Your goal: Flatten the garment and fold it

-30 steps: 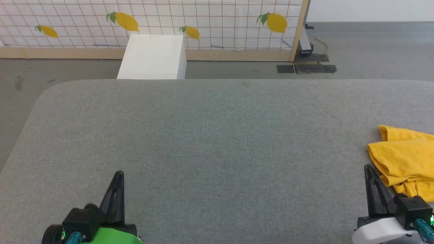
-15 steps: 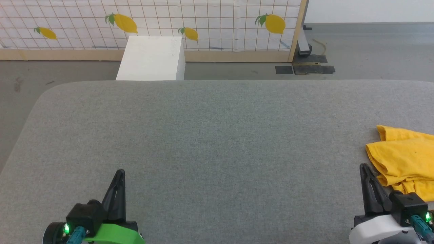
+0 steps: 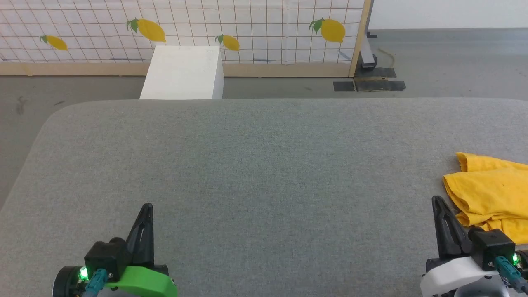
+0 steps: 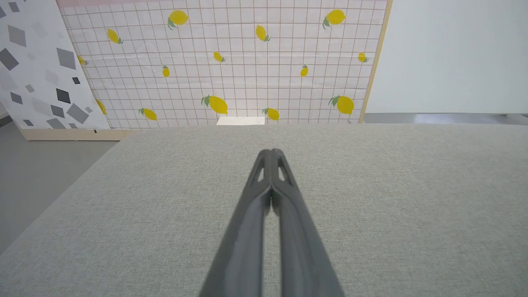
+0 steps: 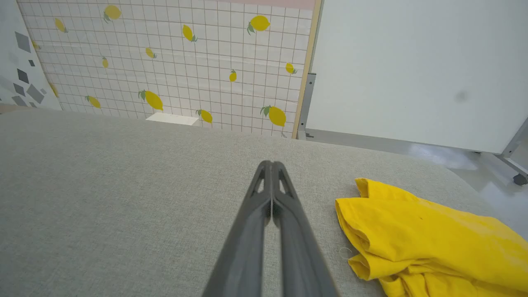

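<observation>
Slightly farther over the grey table [image 3: 255, 165] than a second ago, the left gripper [image 3: 145, 207] and right gripper [image 3: 438, 200] hold nothing, each with its jaws pressed together; the camera has shifted a little too. The yellow shirt [image 3: 489, 194] lies crumpled at the table's right side, just beside the right gripper, untouched. Flattening and folding both appear still to do.

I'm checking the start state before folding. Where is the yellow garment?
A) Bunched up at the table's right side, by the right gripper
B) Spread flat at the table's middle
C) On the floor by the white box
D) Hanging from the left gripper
A: the garment lies crumpled on the grey table at its right side, beside the shut right gripper, which holds nothing.
</observation>
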You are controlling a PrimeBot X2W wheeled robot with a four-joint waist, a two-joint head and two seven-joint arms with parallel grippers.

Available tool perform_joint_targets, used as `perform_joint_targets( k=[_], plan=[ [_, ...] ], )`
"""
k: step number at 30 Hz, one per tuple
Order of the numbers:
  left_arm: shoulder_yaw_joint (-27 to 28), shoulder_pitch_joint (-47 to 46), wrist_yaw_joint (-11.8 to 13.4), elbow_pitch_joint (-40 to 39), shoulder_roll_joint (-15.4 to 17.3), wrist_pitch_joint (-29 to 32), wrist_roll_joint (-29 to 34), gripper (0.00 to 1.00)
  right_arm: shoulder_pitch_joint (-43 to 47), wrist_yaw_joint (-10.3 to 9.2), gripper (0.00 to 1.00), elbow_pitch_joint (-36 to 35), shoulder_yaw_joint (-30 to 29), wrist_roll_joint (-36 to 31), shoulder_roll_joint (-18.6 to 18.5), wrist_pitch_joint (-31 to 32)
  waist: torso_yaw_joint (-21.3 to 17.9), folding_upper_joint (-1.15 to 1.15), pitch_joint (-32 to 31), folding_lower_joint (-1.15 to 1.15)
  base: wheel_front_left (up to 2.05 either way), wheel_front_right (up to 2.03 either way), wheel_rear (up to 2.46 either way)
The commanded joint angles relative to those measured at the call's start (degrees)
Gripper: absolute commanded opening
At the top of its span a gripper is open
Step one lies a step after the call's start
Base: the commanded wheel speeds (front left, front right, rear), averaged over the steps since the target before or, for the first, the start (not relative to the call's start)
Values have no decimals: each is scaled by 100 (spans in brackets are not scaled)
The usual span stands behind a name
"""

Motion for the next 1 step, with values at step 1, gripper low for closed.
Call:
perform_joint_targets(
  k=[1],
  plan=[
    [-5,-110,34,20,-38,35,56,0,-105,-5,0,-34,31,44,1,44,-3,0,-3,0,0,0,0]
  ],
)
